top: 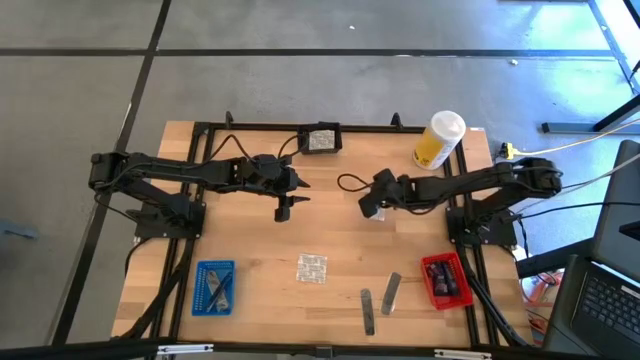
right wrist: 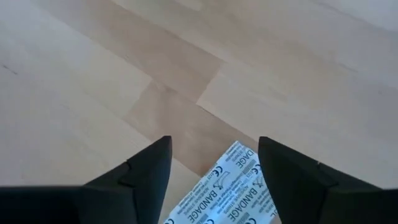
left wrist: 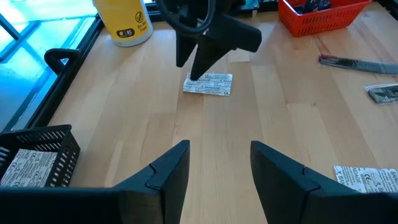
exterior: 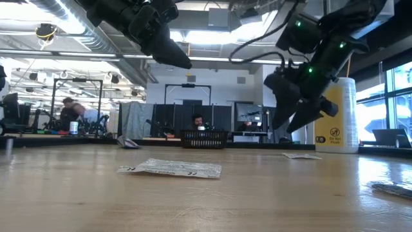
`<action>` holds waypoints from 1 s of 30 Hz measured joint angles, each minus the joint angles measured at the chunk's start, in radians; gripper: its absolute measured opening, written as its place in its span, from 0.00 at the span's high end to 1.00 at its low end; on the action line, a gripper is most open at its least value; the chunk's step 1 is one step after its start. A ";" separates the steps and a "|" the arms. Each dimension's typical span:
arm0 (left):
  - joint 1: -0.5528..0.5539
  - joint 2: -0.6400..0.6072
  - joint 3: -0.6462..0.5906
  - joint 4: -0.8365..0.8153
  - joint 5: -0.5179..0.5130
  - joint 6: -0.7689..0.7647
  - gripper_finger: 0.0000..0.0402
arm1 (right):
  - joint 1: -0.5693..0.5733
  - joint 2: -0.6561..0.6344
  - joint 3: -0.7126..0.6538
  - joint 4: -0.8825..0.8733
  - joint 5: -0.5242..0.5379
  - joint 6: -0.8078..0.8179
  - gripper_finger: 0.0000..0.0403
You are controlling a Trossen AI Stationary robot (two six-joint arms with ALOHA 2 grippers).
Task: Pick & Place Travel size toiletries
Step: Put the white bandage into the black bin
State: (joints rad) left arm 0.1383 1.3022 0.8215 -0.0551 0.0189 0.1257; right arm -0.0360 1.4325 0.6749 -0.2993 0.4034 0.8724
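Note:
A silvery-white foil sachet (right wrist: pixel 233 186) printed "BANDAGE" lies flat on the table, just below my right gripper (right wrist: pixel 214 162). That gripper is open and hovers with one finger on each side of the sachet's end. The left wrist view shows the same sachet (left wrist: pixel 208 84) under the right gripper (left wrist: pixel 202 56). My left gripper (left wrist: pixel 217 168) is open and held above the table's middle (top: pixel 287 205), touching nothing. Another sachet (top: pixel 312 268) lies toward the near edge. Two slim grey sticks (top: pixel 368 310) (top: pixel 391 292) lie flat near it.
A black mesh basket (top: pixel 321 139) at the far edge holds a sachet. The tall yellow container (top: pixel 438 140) with a white cap stands at far right. A blue tray (top: pixel 214 287) sits near left and a red tray (top: pixel 445 280) near right. People show in the room behind.

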 joint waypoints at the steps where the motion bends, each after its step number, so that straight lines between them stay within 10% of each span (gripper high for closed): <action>1: 0.000 0.000 0.000 0.000 0.000 0.000 0.59 | 0.000 0.014 0.000 -0.001 -0.001 0.007 0.40; 30: 0.000 0.000 0.000 0.000 0.000 0.000 0.59 | 0.000 0.203 0.004 0.014 0.006 0.027 0.73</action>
State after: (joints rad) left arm 0.1383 1.3022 0.8215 -0.0551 0.0189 0.1257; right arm -0.0357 1.6352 0.6785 -0.2855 0.4093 0.8995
